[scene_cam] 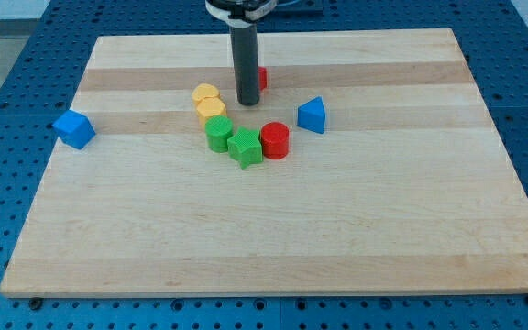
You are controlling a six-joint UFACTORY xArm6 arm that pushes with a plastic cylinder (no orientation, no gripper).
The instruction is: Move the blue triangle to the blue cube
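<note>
The blue triangle [312, 115] lies on the wooden board right of centre. The blue cube [74, 128] sits near the board's left edge, far from the triangle. My tip [247, 103] is the lower end of a dark rod that comes down from the view's top. It stands left of the blue triangle, apart from it, just above the cluster of blocks.
Two yellow blocks [208, 101] lie left of my tip. A green block [217, 134], a green star-like block [245, 147] and a red cylinder [274, 140] lie below it. A red block [262, 78] is partly hidden behind the rod. The wooden board [264, 229] lies on a blue pegboard.
</note>
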